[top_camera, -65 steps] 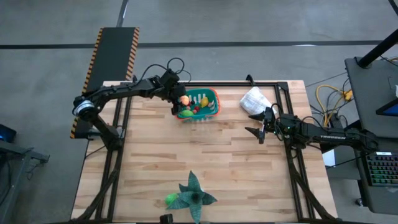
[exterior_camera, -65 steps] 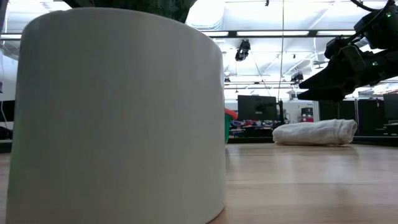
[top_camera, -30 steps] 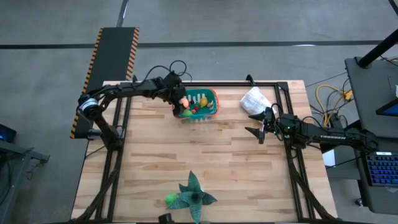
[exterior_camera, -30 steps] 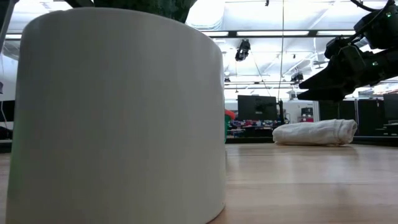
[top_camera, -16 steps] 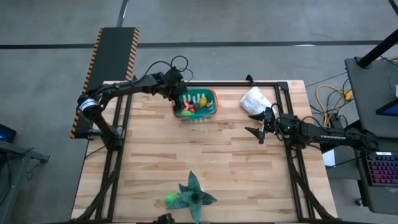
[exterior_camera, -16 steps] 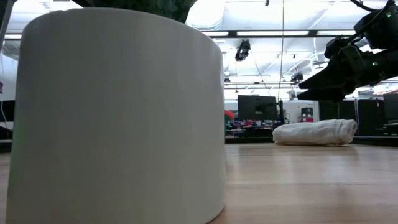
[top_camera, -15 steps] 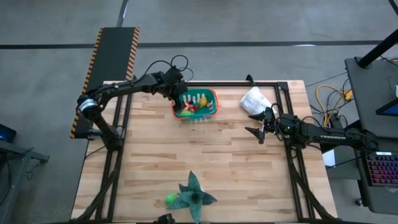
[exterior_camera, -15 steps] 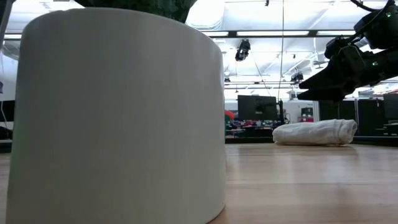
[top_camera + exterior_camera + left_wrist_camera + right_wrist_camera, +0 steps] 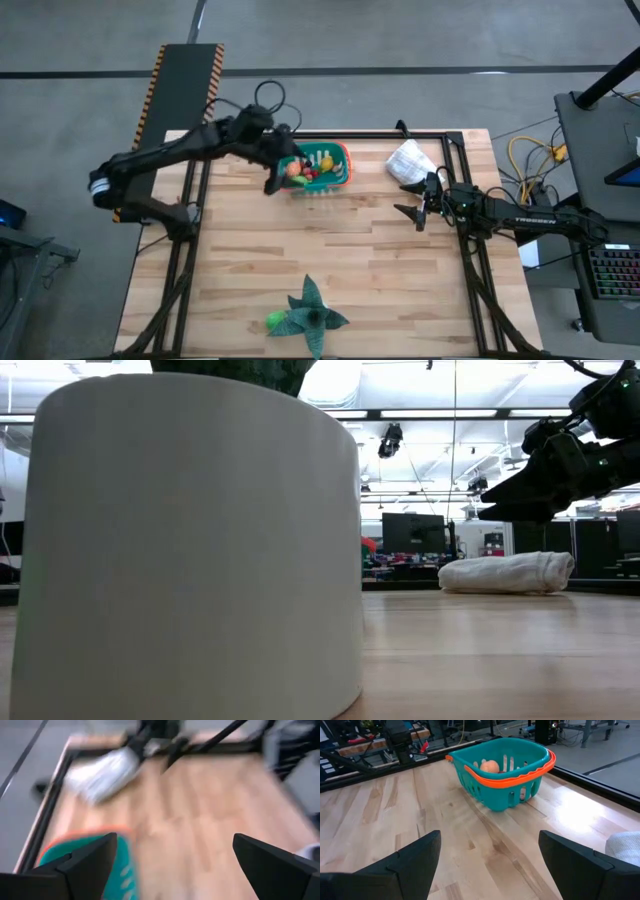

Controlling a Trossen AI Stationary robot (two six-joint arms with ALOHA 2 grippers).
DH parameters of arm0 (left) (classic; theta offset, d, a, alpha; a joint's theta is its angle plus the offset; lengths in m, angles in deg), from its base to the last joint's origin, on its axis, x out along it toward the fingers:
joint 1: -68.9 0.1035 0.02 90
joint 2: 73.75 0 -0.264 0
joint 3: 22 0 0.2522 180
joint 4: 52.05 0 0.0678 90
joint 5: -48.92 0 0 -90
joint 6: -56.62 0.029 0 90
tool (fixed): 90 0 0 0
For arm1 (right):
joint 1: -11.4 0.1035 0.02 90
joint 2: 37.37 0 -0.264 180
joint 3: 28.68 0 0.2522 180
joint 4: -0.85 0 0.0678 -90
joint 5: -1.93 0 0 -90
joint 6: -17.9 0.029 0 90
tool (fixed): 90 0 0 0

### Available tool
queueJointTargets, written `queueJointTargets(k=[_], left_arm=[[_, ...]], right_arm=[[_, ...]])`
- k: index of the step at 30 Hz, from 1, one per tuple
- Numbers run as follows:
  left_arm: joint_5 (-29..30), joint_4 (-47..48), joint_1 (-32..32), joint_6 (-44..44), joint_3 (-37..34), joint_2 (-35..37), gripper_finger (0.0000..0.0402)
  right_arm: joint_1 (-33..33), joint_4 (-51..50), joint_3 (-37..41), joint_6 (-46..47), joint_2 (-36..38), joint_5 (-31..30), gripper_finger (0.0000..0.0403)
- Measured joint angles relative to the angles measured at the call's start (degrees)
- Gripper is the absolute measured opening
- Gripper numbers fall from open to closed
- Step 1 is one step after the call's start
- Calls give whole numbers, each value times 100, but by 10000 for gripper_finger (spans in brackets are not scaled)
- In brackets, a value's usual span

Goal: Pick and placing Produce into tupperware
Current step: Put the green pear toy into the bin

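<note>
The teal tupperware (image 9: pixel 340 158) with its orange-red rim stands at the table's far middle. Several pieces of produce lie in it: a peach one (image 9: pixel 293 170), a yellow one (image 9: pixel 326 162) and red and green ones. A light green piece (image 9: pixel 275 320) lies by the near edge. My left gripper (image 9: pixel 275 175) hangs open above the tub's left end, holding nothing; its wrist view shows the tub's rim (image 9: pixel 85 836) below the open gripper (image 9: pixel 175 837). My right gripper (image 9: pixel 408 215) waits open to the tub's right, facing the tub (image 9: pixel 502 770).
A folded white cloth (image 9: pixel 410 163) lies at the far right, behind my right gripper. A dark green star-shaped leafy thing (image 9: pixel 312 310) stands at the near edge; its white pot (image 9: pixel 195 540) fills the low view. Bare wood lies between the tub and the plant.
My left gripper has let go of the peach produce, which now lies in the tub's left end. The gripper has then risen well above the tub and drawn back a little toward the table's left and near side, turning as it went.
</note>
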Motion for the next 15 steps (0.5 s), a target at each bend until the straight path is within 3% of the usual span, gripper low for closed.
queueJointTargets(k=[8,15], left_arm=[[66,-450,-1393,9,-14,652,381],[2019,-335,-2805,-192,-69,697,381]], right_arm=[[0,-2,0,7,-4,2,327],[-1,-5,2,12,-1,2,327]])
